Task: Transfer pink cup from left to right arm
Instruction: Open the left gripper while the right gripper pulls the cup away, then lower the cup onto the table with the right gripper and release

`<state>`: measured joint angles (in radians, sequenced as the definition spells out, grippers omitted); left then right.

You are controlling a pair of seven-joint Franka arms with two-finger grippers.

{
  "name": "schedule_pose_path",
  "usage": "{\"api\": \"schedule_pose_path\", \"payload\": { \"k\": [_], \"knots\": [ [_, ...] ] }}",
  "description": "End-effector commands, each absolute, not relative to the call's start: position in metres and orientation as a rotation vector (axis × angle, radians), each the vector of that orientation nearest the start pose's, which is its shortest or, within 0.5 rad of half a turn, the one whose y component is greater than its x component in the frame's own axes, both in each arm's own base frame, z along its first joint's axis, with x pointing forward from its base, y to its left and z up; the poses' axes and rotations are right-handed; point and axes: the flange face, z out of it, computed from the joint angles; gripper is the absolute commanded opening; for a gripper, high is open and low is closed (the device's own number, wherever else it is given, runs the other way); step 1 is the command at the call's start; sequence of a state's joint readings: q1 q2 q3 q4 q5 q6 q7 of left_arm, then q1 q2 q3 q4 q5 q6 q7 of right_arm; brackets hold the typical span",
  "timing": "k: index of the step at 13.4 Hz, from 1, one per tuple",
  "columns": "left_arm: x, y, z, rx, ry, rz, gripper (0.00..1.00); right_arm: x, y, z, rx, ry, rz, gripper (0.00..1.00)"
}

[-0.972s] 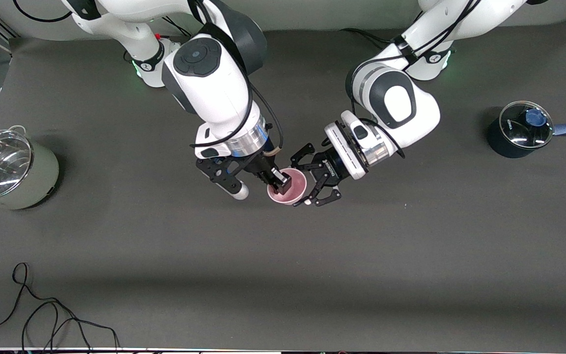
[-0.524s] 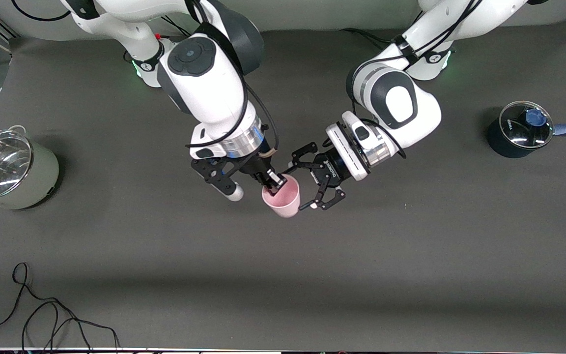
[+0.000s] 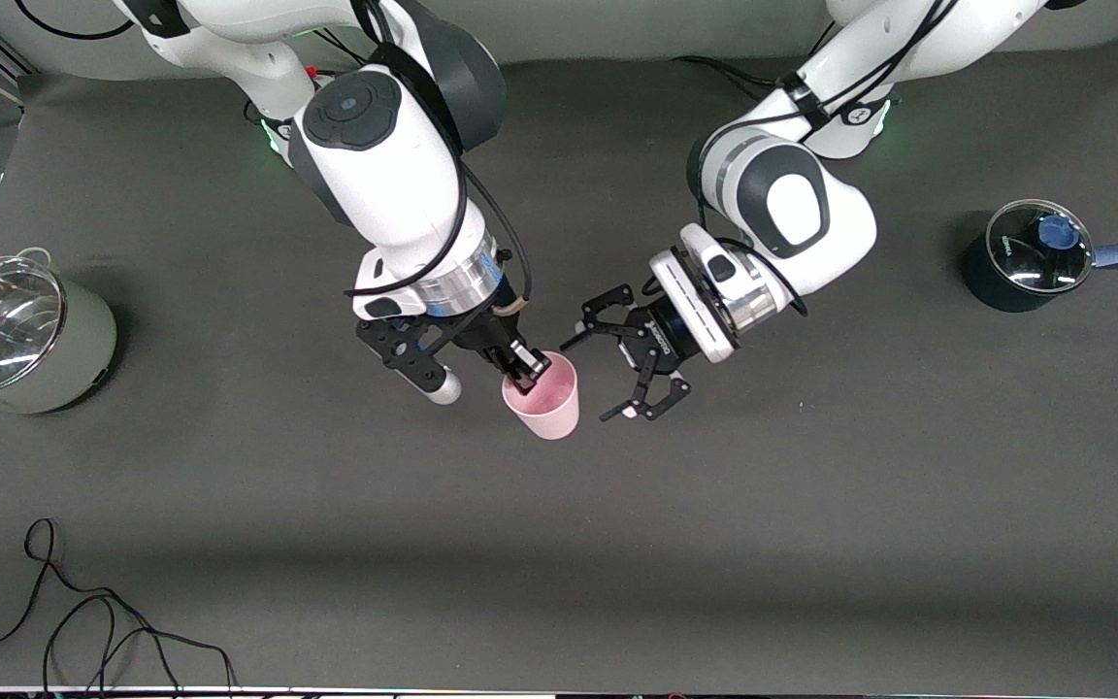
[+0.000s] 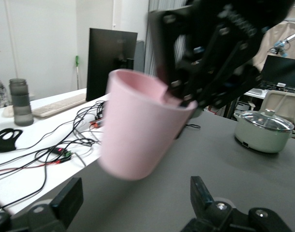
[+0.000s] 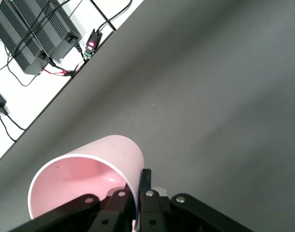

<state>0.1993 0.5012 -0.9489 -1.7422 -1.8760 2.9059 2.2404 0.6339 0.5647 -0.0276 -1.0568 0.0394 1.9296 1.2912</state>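
The pink cup [image 3: 544, 403] hangs tilted over the middle of the table. My right gripper [image 3: 525, 367] is shut on its rim, one finger inside and one outside. The right wrist view shows the cup [image 5: 89, 179] with its rim pinched in the right gripper [image 5: 138, 187]. My left gripper [image 3: 590, 381] is open and empty beside the cup, apart from it. In the left wrist view the cup [image 4: 138, 130] sits a little ahead of the open left gripper [image 4: 135, 203], with the right gripper [image 4: 186, 92] clamped on its rim.
A pale green pot with a glass lid [image 3: 20, 335] stands at the right arm's end and also shows in the left wrist view [image 4: 266, 130]. A dark saucepan with a blue handle [image 3: 1025, 257] stands at the left arm's end. A black cable [image 3: 83, 621] lies near the front edge.
My right gripper has carried the cup out from between the left gripper's open fingers, toward the right arm's end. The left gripper has opened wider and shifted only slightly.
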Motion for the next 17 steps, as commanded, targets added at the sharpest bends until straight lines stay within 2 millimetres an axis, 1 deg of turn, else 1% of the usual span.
{"api": "schedule_pose_path", "payload": {
  "k": [1,2,3,4,6,9,10,12,13,15,16,17],
  "knots": [
    [0.585,-0.308,0.381,1.885,-0.855,1.288,0.99,0.612,0.373,0.570,-2.836,0.791,-0.177,0.00],
    [0.590,-0.292,0.375,1.885,-0.835,1.289,0.99,0.621,0.344,0.577,-2.857,0.734,-0.147,0.00],
    [0.597,-0.272,0.371,1.881,-0.810,1.298,0.99,0.628,0.315,0.580,-2.889,0.682,-0.110,0.00],
    [0.602,-0.250,0.362,1.875,-0.802,1.297,0.99,0.634,0.286,0.579,-2.934,0.609,-0.063,0.00],
    [0.601,-0.210,0.340,1.822,-0.779,1.278,0.99,0.634,0.231,0.579,-2.983,0.466,0.025,0.00],
    [0.593,-0.152,0.310,1.731,-0.811,1.241,0.99,0.626,0.152,0.555,-3.028,0.272,0.117,0.00],
    [0.592,-0.131,0.305,1.699,-0.818,1.202,0.99,0.625,0.129,0.545,-3.035,0.221,0.144,0.00],
    [0.593,-0.094,0.305,1.688,-0.856,1.042,1.00,0.627,0.095,0.525,-3.047,0.118,0.168,0.00],
    [0.594,-0.075,0.309,1.696,-0.867,0.957,1.00,0.628,0.079,0.514,-3.053,0.098,0.170,0.00],
    [0.592,-0.038,0.315,1.713,-0.902,0.822,1.00,0.628,0.060,0.487,-3.057,0.070,0.179,0.00],
    [0.591,-0.020,0.319,1.732,-0.920,0.744,1.00,0.627,0.046,0.474,-3.060,0.046,0.173,0.00],
    [0.593,-0.001,0.328,1.769,-0.921,0.655,1.00,0.625,0.035,0.463,-3.062,0.019,0.162,0.00]
  ]
}}
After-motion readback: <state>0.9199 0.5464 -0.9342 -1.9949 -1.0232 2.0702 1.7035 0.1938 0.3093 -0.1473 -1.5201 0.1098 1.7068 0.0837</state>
